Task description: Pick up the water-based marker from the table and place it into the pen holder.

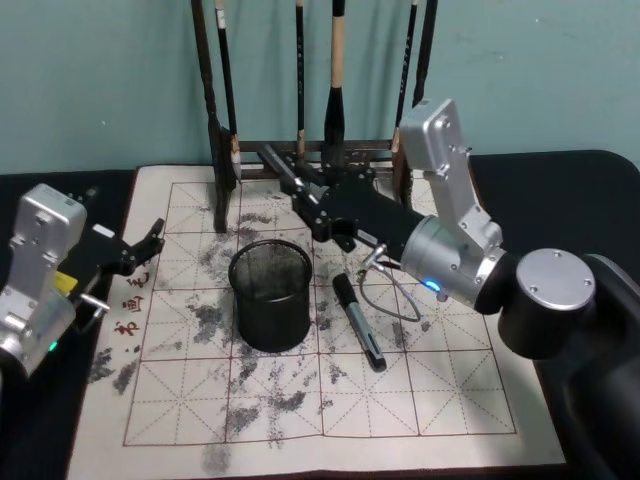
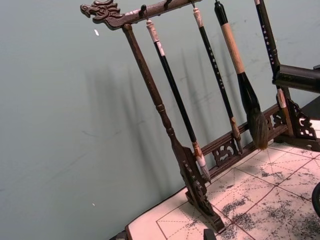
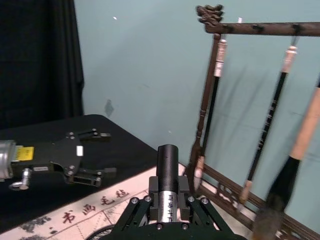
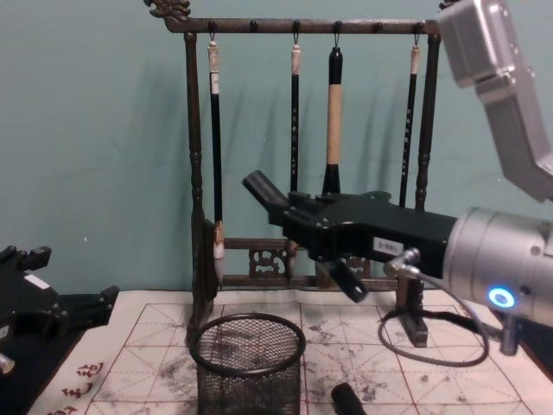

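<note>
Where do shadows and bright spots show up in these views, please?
Left wrist view: the hanging brushes throw soft diagonal shadows on the teal wall. Chest view: a blue light glows on the right arm; the right end effector grips a marker. Head view: the left end effector sits open at the left edge of the mat, which shows no glare.

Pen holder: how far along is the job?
Done: the right claw is shut on a black cylindrical marker, lifted off the cream gridded mat. In hand: it hangs tilted above and behind the round black wire-mesh pen holder. Left: lower it in, release. Another black marker lies on the mat; the left claw is parked open at the mat's left.
</note>
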